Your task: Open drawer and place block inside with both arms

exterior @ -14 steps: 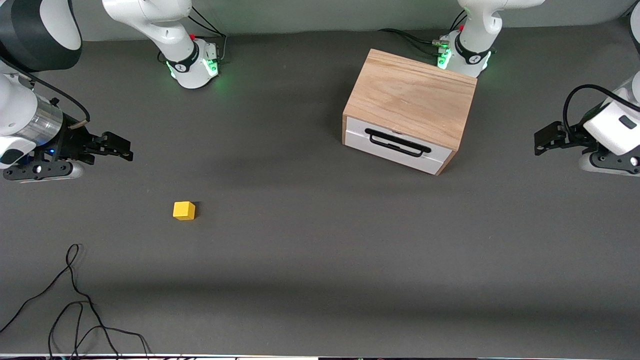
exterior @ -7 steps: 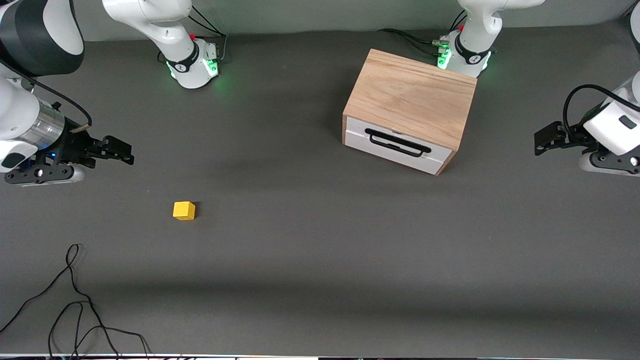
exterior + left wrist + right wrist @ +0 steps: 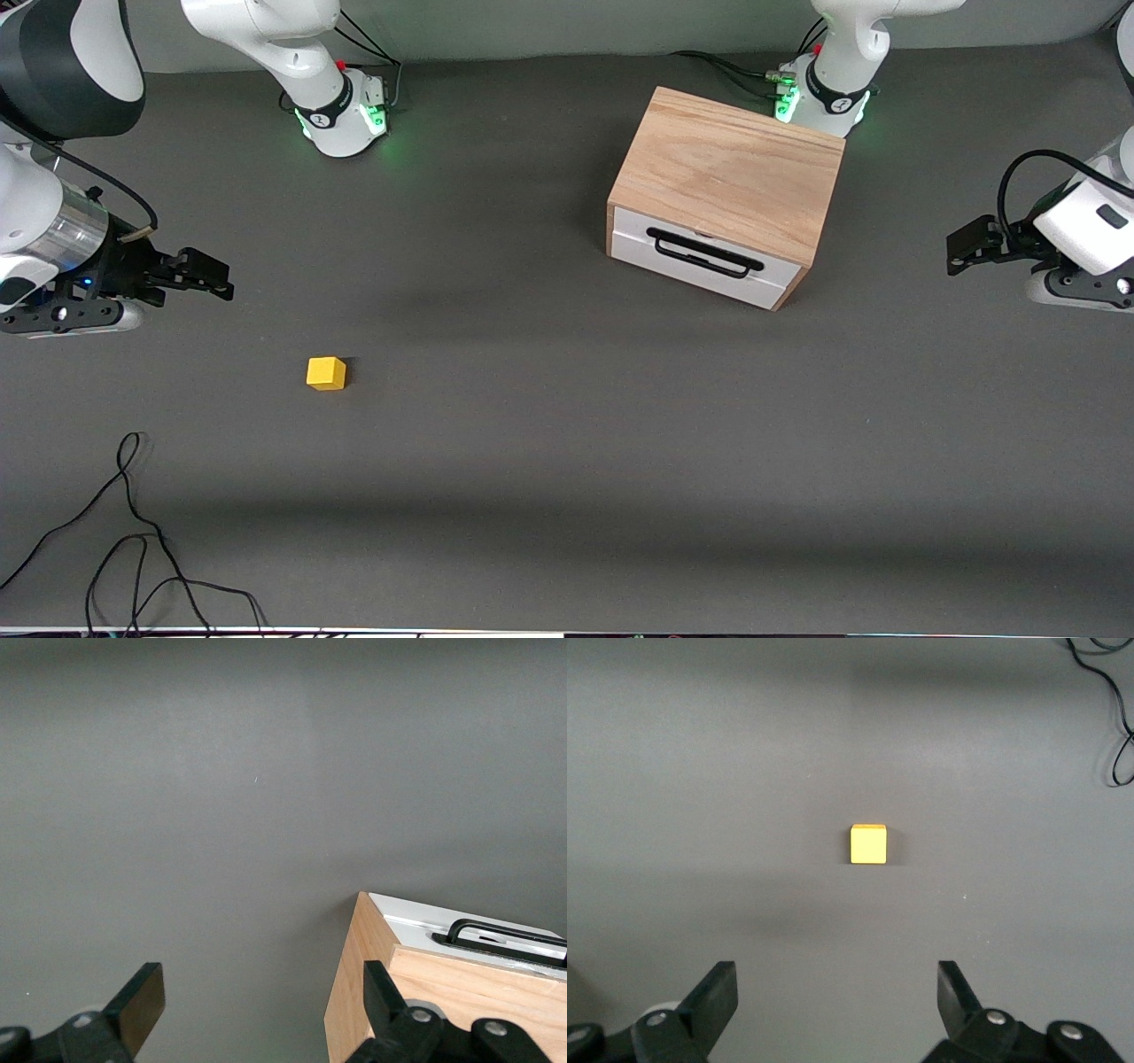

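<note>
My right pincer [image 3: 213,276] hangs over the bench [image 3: 567,461] at the right arm's end, fingers spread wide with nothing between them, and the block [image 3: 326,373] sits on the bench ahead of it, nearer the front camera than the spot I am over. In my right wrist view the block [image 3: 868,843] lies almost centred between my two fingertips [image 3: 713,997], well apart from them, one flat face turned squarely toward me. It is a cube, so it has no long axis to favour; I judge that what counts is closing my fingers on two parallel faces rather than across corners. This arm is plainly the nearer one to the block. My left pincer [image 3: 964,248] hangs at the left arm's end, likewise spread and empty, with the box [image 3: 726,177] toward the middle of the bench from it. In my left wrist view the box corner [image 3: 354,992] and the handle [image 3: 505,935] show just past one fingertip [image 3: 142,1001]. The drawer [image 3: 704,257] is shut, its smooth white front flush in the box, its long axis running along that front and slanted to the bench edges. The handle [image 3: 704,252] is a thin black wire loop lying along it. The box is pale, grained oak, the block is matte bright yellow with crisp edges, and the bench is a dull, uniform grey. A loose black cable [image 3: 124,532] curls near the front edge.
</note>
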